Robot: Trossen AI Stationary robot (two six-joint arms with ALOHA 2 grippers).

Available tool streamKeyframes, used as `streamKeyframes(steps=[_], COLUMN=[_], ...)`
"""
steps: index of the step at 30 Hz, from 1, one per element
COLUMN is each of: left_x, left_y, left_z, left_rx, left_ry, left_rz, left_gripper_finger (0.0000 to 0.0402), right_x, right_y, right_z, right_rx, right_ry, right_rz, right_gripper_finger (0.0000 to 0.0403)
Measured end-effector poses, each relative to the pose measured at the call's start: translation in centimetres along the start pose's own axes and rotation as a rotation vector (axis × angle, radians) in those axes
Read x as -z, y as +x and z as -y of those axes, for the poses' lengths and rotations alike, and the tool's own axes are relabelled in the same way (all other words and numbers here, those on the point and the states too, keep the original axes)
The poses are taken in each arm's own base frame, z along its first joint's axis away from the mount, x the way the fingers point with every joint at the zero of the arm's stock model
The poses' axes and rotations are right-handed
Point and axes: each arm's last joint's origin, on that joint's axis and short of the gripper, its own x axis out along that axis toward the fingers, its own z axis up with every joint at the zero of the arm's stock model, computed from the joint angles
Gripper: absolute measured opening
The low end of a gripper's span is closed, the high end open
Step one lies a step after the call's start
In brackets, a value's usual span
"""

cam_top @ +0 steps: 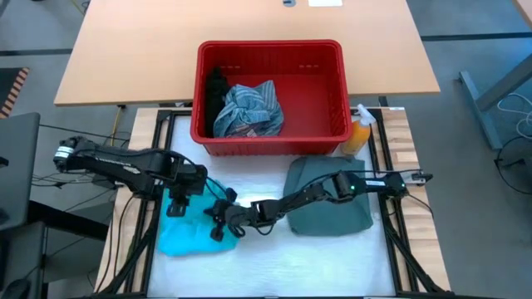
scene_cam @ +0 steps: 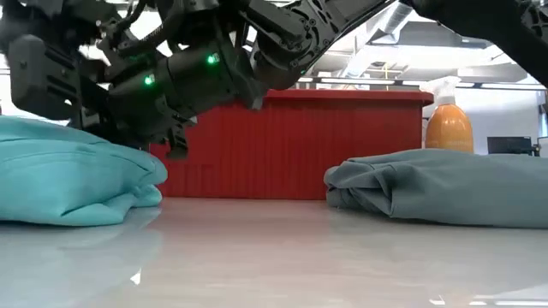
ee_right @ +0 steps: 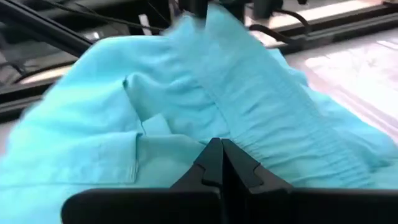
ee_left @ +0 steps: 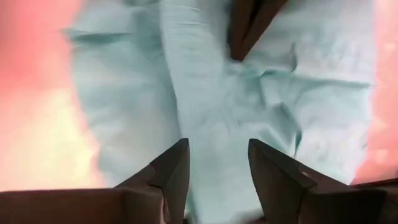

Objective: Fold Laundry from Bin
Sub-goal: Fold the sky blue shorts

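A bright teal garment (cam_top: 179, 237) lies crumpled on the white mat at the table's near left. My left gripper (ee_left: 217, 165) hangs open just above it, fingers pointing down on either side of a raised ridge of cloth. My right gripper (ee_right: 221, 152) reaches across from the right, shut, with its tip on the same teal garment (ee_right: 93, 143). A folded grey-green garment (cam_top: 328, 203) rests flat on the mat to the right. The red bin (cam_top: 270, 145) stands behind, with a blue-grey striped cloth (cam_top: 249, 108) and a black one (cam_top: 218, 87) lying in it. My right gripper presses its shut fingertips onto the teal garment's upper surface (ee_right: 217, 127), beside a gathered ridge. It comes in at a low slant from the table's right. The cloth creases around the tip (ee_left: 249, 68), and the garment lies on the mat.
An orange spray bottle (cam_top: 359, 133) stands by the bin's right near corner. The right arm stretches over the grey-green garment's middle. Bare mat (cam_top: 274, 257) lies between the two garments and along the near edge. A wooden table top (cam_top: 249, 33) extends behind the bin.
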Motion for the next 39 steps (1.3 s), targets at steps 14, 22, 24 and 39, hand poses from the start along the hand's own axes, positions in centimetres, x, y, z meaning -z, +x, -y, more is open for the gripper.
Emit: streamKeyframes(steps=[14, 22, 24, 39], left_x=[1.4, 3.5, 3.2, 3.2], left_y=[-6.1, -1.0, 0.0, 0.9], left_z=[3.1, 4.0, 4.4, 3.9], left_rx=[-0.083, -0.114, -0.062, -0.016], left_ry=[-0.241, -0.468, -0.502, -0.847], left_rz=[0.274, 0.381, 0.449, 0.607], left_gripper_finger=[0.0154, 0.0154, 0.0155, 0.0204], right_x=[1.0, -2.1, -3.6, -7.6], right_y=[-0.6, -6.6, -8.2, -23.3], right_z=[3.0, -0.5, -1.8, -2.8], right_rx=[0.274, 0.287, 0.271, 0.175], right_ry=[0.121, 0.002, -0.018, 0.63], right_rz=[-0.253, -0.446, -0.418, -0.245], right_gripper_finger=[0.0018, 0.0018, 0.0018, 0.0049])
